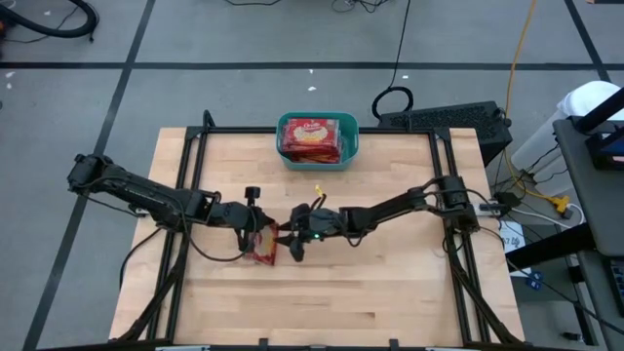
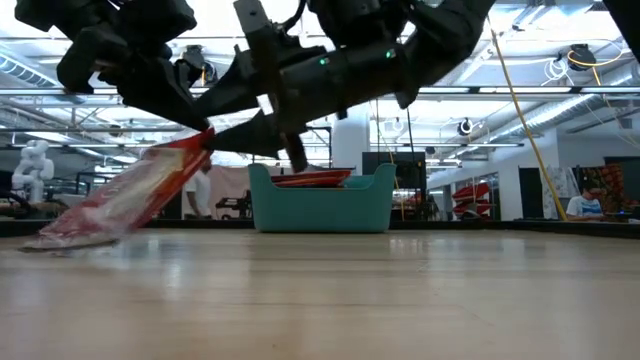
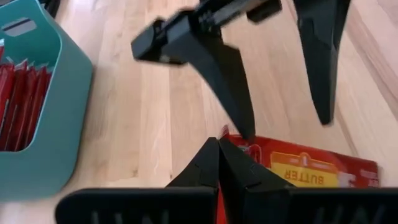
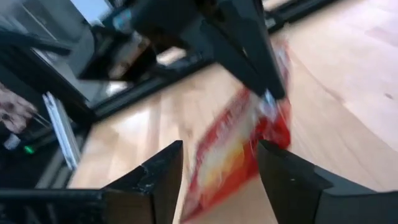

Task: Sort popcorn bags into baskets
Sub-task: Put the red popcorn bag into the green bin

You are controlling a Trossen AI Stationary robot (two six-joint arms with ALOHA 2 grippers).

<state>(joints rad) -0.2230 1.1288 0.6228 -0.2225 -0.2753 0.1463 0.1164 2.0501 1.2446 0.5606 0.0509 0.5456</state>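
Now popcorn bag (image 1: 261,245) pinched by left fingers (image 3: 214,163), between spread right fingers (image 4: 283,169).

table (image 1: 390,283) – pale wood, smooth | basket (image 1: 348,148) – teal plastic, matt | popcorn bag (image 1: 261,246) – glossy red film

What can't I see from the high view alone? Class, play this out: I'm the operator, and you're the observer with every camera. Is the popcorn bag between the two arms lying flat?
Observer: No. In the low view the popcorn bag is tilted, with its lower end down at the table and its upper end raised.
Operator: What's holding it up?
Observer: The left wrist view shows the left gripper with its fingers shut on the bag's edge.
Operator: And the right gripper?
Observer: In its own wrist view, the right gripper has its fingers open, and the bag is in the gap between them.
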